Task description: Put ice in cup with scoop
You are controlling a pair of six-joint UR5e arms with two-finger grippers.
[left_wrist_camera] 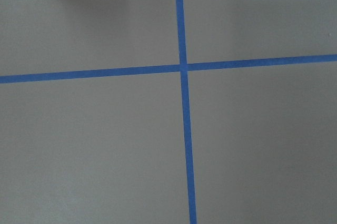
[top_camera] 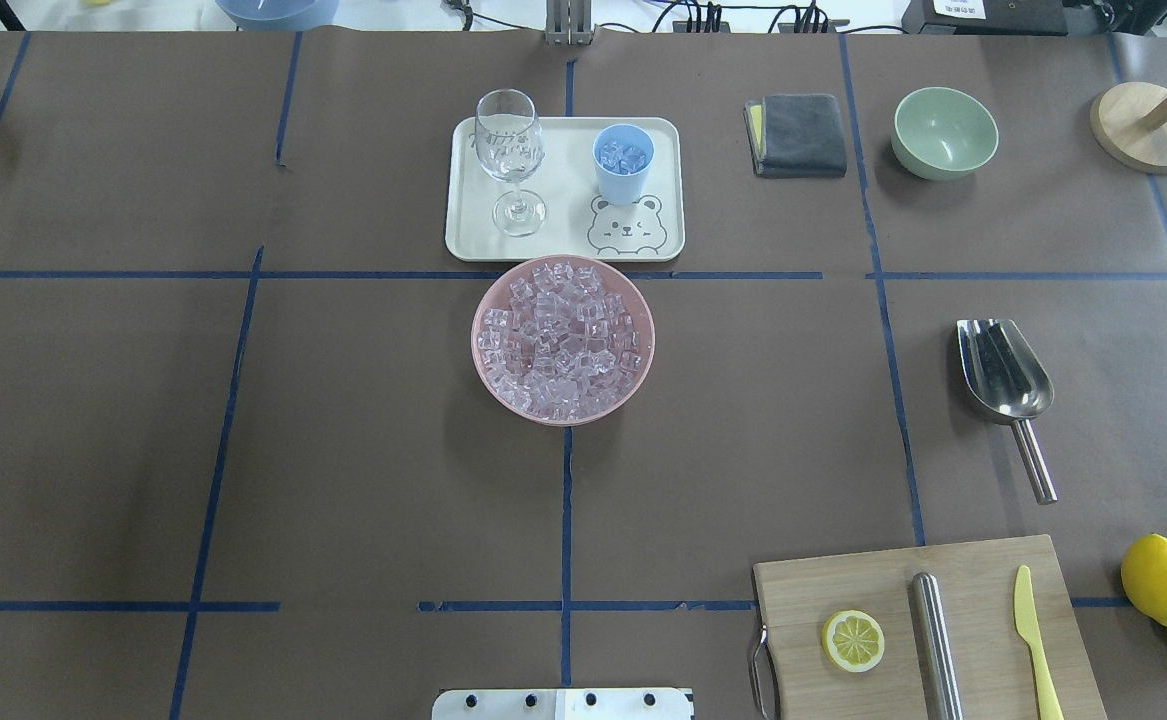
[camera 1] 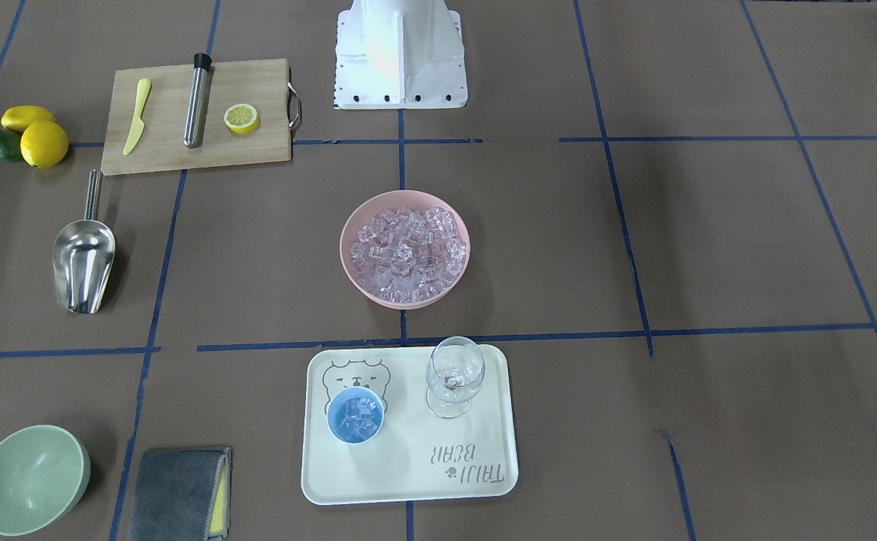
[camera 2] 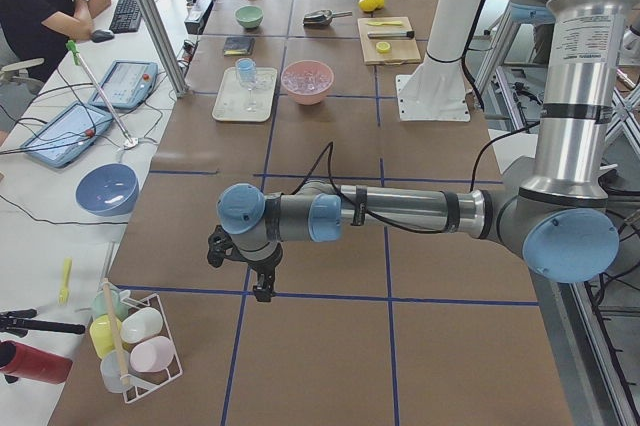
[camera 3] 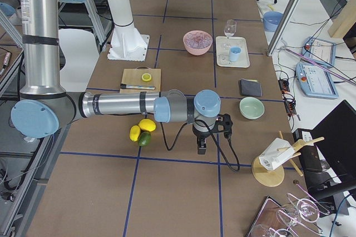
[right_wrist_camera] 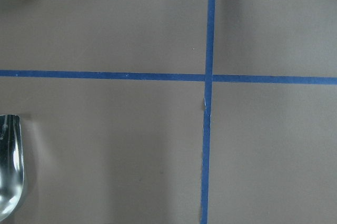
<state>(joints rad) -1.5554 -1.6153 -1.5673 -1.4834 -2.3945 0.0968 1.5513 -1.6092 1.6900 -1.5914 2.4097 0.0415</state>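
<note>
The ice (camera 1: pixel 406 248) is a heap of clear cubes in a pink bowl (top_camera: pixel 638 300) at the table's middle. The light-blue cup (camera 1: pixel 355 415) stands on a cream tray (camera 1: pixel 476 481) and holds a few cubes; it also shows in the overhead view (top_camera: pixel 623 160). The steel scoop (camera 1: pixel 83 255) lies empty on the table, apart from both grippers, and its edge shows in the right wrist view (right_wrist_camera: pixel 9 171). My left gripper (camera 2: pixel 262 289) and right gripper (camera 3: pixel 201 148) hang over bare table far from these things. I cannot tell whether they are open or shut.
A wine glass (camera 1: pixel 453 376) stands on the tray beside the cup. A cutting board (camera 1: pixel 258 154) carries a yellow knife, a steel cylinder and a lemon half. Lemons (camera 1: pixel 43 143), a green bowl (camera 1: pixel 28 479) and a grey cloth (camera 1: pixel 179 492) lie around.
</note>
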